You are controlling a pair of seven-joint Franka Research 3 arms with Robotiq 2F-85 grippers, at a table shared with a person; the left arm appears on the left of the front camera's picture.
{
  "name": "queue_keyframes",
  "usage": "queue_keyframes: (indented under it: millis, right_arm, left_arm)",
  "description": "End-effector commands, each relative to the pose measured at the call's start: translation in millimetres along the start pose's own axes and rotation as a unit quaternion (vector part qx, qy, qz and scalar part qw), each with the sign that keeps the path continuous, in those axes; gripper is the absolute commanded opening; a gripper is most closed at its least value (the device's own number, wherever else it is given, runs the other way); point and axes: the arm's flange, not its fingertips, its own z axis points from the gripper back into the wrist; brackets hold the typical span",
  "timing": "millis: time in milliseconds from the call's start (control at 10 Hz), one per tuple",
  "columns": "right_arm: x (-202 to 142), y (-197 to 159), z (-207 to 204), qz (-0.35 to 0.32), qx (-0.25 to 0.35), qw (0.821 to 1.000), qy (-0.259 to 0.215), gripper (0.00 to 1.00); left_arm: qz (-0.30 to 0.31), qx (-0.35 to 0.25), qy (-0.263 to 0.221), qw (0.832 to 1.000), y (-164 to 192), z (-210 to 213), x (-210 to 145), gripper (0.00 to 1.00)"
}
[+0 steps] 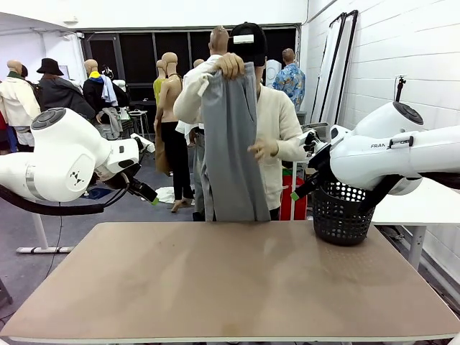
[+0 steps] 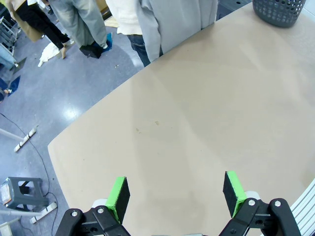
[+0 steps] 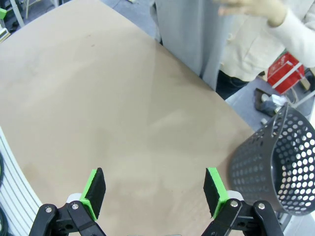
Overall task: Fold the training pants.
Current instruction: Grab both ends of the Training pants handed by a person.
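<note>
Plain light grey soft jersey training pants [image 1: 230,144] hang from a person's hand [image 1: 230,66], upper centre of frame, beyond the beige table [image 1: 230,287].
Probably light, limp and drapey; pinch at waistband or hem corners. Left gripper [image 2: 176,191] and right gripper [image 3: 154,189] are both wide open and empty.

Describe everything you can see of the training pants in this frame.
The training pants are plain light grey, soft-looking jersey, gathered lengthwise and hanging upright in the air, lower end near the far edge of the table. The person grips their top with one hand; the other hand rests at their side edge.
</note>
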Motion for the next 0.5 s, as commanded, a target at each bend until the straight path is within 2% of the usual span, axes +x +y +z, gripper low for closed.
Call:
queue_keyframes:
  millis: [0,400]
  right_arm:
    - [-1.0,0.4,-0.8,0.0,0.002,1.0,0.002,1.0]
    - [-1.0,0.4,-0.8,0.0,0.002,1.0,0.002,1.0]
  left_arm:
    - [0.001,0.004,0.002,1.0,0.5,0.8,-0.4,1.0]
    - [0.001,0.004,0.002,1.0,0.5,0.8,-0.4,1.0]
